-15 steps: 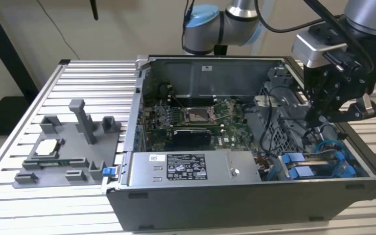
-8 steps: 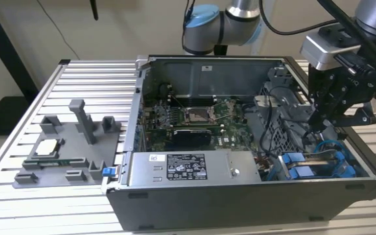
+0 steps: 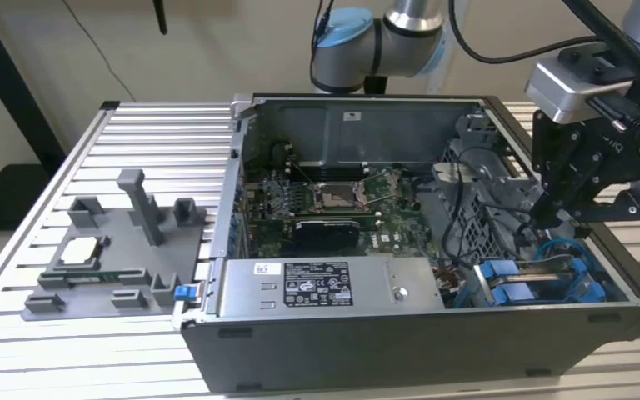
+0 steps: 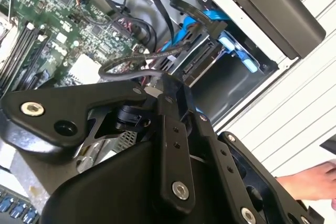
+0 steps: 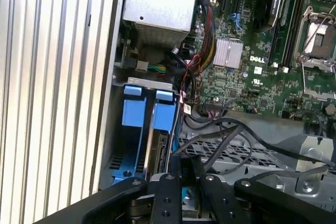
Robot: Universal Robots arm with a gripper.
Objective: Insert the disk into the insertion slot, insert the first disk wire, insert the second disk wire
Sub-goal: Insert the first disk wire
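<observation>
The disk point(image 3: 518, 290), clipped in its bright blue frame, sits down inside the insertion slot point(image 3: 570, 268) of the grey drive cage at the case's front corner, on the exterior view's right. In the first wrist view the disk point(image 5: 159, 150) stands on edge between blue tabs. My gripper point(image 3: 542, 218) hangs just above that cage. Its fingers point(image 5: 176, 177) are close together, and a black wire point(image 4: 122, 66) loops away from the gripper point(image 4: 157, 85) tip. The pinch itself is hard to make out. The disk's connector end point(image 4: 202, 56) lies just beyond the tip.
The open computer case point(image 3: 409, 350) lies on a slotted aluminium table point(image 3: 153, 133). A grey power-supply box point(image 3: 320, 285) sits beside the cage, and the motherboard point(image 3: 332, 200) lies behind it. A grey fixture point(image 3: 109, 250) with parts stands at the exterior view's left. A person's hand point(image 4: 310, 182) rests nearby.
</observation>
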